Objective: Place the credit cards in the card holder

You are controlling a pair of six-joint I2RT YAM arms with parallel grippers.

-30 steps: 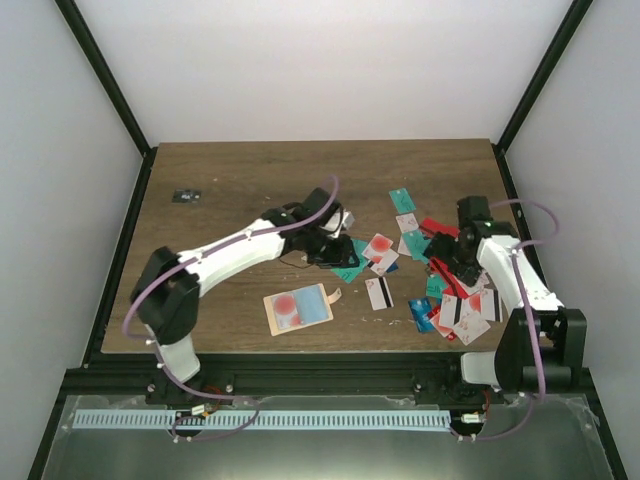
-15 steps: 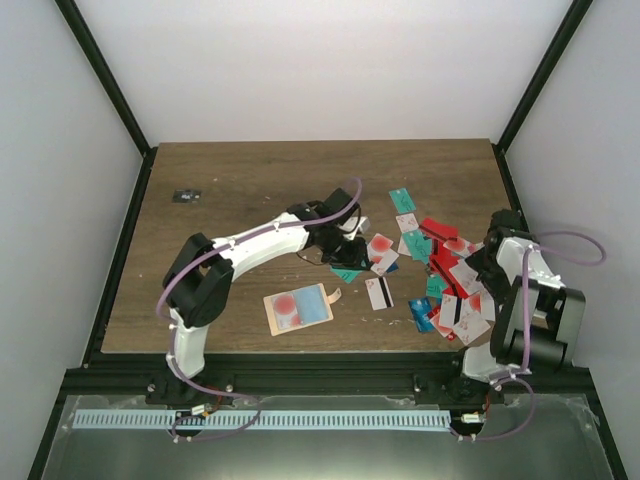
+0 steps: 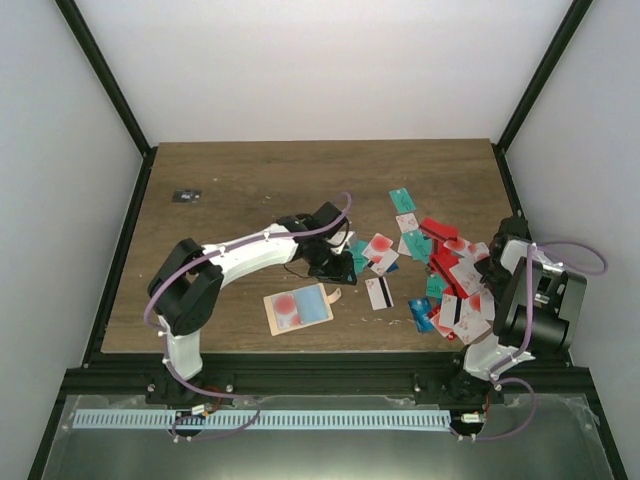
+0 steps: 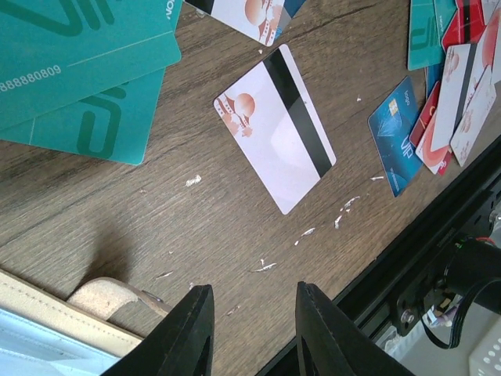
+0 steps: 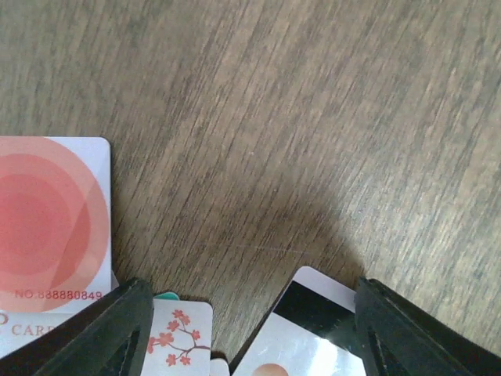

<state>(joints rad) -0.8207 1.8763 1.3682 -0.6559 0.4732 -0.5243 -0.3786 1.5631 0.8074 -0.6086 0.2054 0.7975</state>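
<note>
top: card holder (image 3: 318, 311) open, table 6 o'clock, red-circle card (image 3: 287, 305) in it; credit cards (image 3: 440, 268) strewn at 3 o'clock | left wrist: left gripper (image 4: 252, 333) slightly apart, empty | right wrist: right gripper (image 5: 246, 329) wide apart, empty, cards at 6 o'clock

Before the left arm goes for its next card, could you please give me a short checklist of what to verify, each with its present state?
1. The left gripper is empty: ok, jaws apart over bare table.
2. The right gripper is empty: ok, jaws wide, nothing gripped.
3. The card holder lies open: ok, near the table's front edge.
4. A card lies free to pick: ok, the white card with a black stripe sits alone, nothing overlapping it.
5. The right-hand pile is spread out: not ok, its cards overlap.
6. A pocket in the card holder is free: cannot tell.
</note>
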